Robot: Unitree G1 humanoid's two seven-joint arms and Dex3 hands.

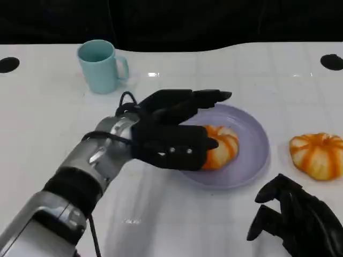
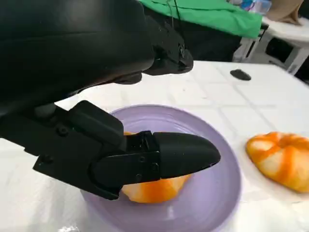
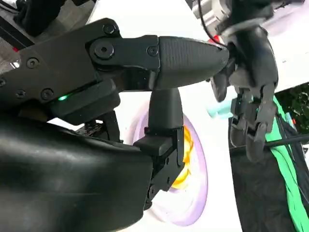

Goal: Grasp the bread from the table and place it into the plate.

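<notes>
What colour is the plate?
Pale purple plate, clearest in the head view.

The bread (image 1: 221,147) is a round cream bun with orange stripes radiating across its domed top; it lies flat inside the plate (image 1: 252,134), toward the plate's left half, with its left portion hidden behind the left hand (image 1: 171,131). The plate is a shallow, round, pale lavender dish resting flat on the white table, right of centre in the head view. A second bread (image 1: 317,155) of the same striped orange appearance lies on the table just right of the plate, apart from its rim.
</notes>
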